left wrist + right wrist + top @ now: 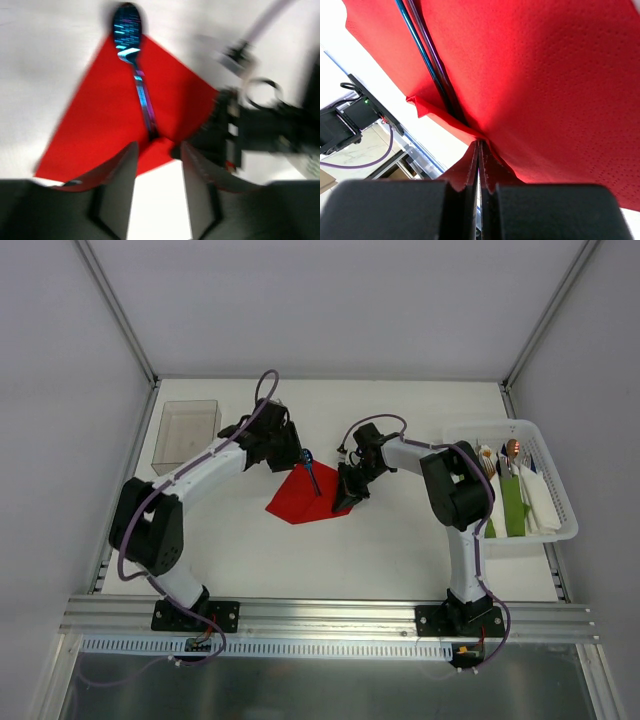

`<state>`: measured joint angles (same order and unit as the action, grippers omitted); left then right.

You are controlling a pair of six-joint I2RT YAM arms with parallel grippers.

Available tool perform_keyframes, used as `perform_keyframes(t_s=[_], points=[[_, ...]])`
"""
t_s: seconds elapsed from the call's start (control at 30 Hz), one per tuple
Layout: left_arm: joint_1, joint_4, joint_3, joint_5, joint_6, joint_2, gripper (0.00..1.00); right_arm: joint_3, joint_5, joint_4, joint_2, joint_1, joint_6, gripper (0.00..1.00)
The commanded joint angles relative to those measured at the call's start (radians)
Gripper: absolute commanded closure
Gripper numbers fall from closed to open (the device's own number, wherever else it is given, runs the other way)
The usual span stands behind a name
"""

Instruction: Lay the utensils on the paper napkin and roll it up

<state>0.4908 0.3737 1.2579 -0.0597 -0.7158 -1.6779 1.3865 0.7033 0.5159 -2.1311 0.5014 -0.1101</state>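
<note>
The red paper napkin (303, 498) lies mid-table with a blue utensil (312, 474) across its far part. In the left wrist view, which is blurred, a spoon (137, 85) with a shiny blue head rests on the napkin (95, 125). My left gripper (157, 150) stands open well above the table beside the spoon's head, holding nothing. Seen from the right wrist, the spoon's slim handle lies on the napkin (545, 85). My right gripper (480, 144) is shut on the napkin's raised, folded edge. From above, the right gripper (344, 504) sits at the napkin's right corner and the left gripper (296, 458) at its far corner.
A white basket (570, 510) at the right holds green napkin bundles (512, 505), white napkins and copper-headed utensils. A clear plastic box (185, 430) stands at the back left. A metal rail (320, 615) runs along the near edge.
</note>
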Motion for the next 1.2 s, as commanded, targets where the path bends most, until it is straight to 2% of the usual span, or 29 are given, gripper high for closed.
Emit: perform_keyframes(t_s=[0.0, 0.07, 0.13, 0.23, 0.37, 0.77, 1.17], points=[[0.009, -0.177, -0.112, -0.208, 0.067, 0.073, 0.63, 0.019, -0.067, 0.018, -0.036, -0.009, 0.039, 1.0], [0.021, -0.243, -0.185, -0.233, 0.05, 0.079, 0.69, 0.022, -0.064, 0.019, -0.035, -0.008, 0.039, 1.0], [0.034, -0.292, -0.228, -0.265, 0.038, 0.076, 0.8, 0.023, -0.062, 0.019, -0.035, -0.008, 0.036, 1.0], [0.06, -0.369, -0.285, -0.279, 0.027, 0.041, 0.89, 0.025, -0.054, 0.019, -0.035, -0.009, 0.038, 1.0], [0.075, -0.444, -0.301, -0.313, 0.01, -0.012, 0.95, 0.025, -0.047, 0.021, -0.035, -0.009, 0.033, 1.0], [0.078, -0.469, -0.302, -0.285, -0.051, -0.1, 1.0, 0.031, -0.038, 0.021, -0.033, -0.009, 0.033, 1.0], [0.063, -0.43, -0.333, -0.221, -0.076, -0.086, 1.0, 0.031, -0.047, 0.024, -0.038, -0.012, 0.039, 1.0]])
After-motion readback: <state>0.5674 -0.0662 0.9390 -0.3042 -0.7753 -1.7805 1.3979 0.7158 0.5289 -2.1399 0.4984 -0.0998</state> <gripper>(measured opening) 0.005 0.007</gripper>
